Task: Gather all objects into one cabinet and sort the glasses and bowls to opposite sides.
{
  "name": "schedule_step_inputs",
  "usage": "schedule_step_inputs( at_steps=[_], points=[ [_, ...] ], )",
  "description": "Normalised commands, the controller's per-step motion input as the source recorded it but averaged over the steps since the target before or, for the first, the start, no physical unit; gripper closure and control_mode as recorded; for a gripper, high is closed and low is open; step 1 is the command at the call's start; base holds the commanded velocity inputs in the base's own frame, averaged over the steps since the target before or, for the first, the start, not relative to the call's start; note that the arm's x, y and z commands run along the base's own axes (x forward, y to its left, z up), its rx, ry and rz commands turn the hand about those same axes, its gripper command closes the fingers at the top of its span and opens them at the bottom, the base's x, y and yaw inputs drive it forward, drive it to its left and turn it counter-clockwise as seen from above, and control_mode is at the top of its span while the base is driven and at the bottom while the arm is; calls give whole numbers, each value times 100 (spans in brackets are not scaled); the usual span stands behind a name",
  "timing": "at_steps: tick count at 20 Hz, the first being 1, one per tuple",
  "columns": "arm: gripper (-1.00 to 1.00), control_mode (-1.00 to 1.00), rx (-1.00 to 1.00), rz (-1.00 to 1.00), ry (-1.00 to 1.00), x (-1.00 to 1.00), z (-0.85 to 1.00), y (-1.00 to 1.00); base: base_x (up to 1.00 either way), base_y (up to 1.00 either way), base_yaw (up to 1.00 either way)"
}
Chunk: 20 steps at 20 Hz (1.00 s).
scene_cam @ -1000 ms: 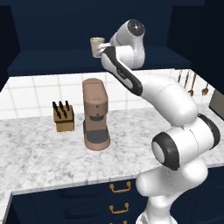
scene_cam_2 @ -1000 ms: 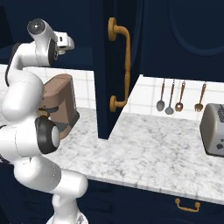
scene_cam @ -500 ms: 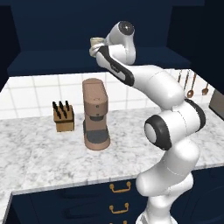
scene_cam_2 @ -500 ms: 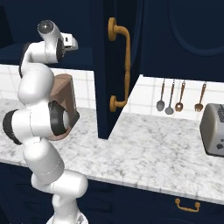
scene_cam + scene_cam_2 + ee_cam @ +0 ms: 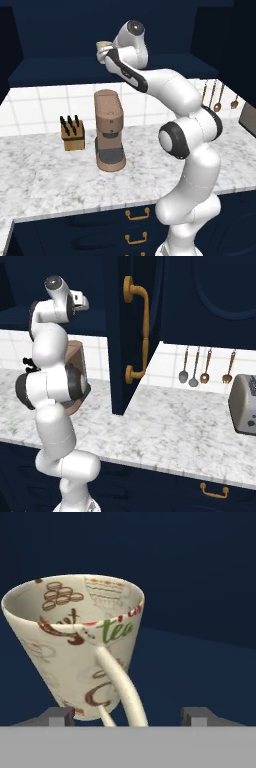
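A cream-beige printed mug (image 5: pixel 80 647) with a side handle (image 5: pixel 120 687) appears tilted in front of the hand camera, between my fingertips (image 5: pixel 57 714). My gripper (image 5: pixel 106 54) is open around this mug's handle, high up in front of the open navy wall cabinet (image 5: pixel 75 30), just above its long shelf (image 5: pixel 60 72). From the right base camera my gripper (image 5: pixel 82 303) reaches toward the cabinet opening, left of the open door (image 5: pixel 117 356) with its curved brass handle (image 5: pixel 144 331). The other cup and both bowls are out of view.
A brown coffee machine (image 5: pixel 109 130) and a knife block (image 5: pixel 72 134) stand on the marble counter (image 5: pixel 45 175) below the cabinet. Utensils (image 5: pixel 205 366) hang on the tiled wall and a toaster (image 5: pixel 243 404) sits at the right. Navy drawers (image 5: pixel 137 214) lie under the counter.
The arm's upper links have swung to the left and the mug has shifted slightly left, staying at the same height in front of the cabinet opening.
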Motion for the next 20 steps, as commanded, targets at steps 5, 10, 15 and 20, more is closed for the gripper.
schedule_step_inputs(
  at_steps=[5,10,15,20],
  points=[
    [100,-100,0,0,3,-10,-9,15,0,0,0],
    [100,-100,0,0,-12,-56,-28,3,0,0,0],
    [100,-100,0,0,-21,-100,-14,0,0,0,0],
    [100,-100,0,0,-19,-100,-16,-21,0,0,0]
  ],
)
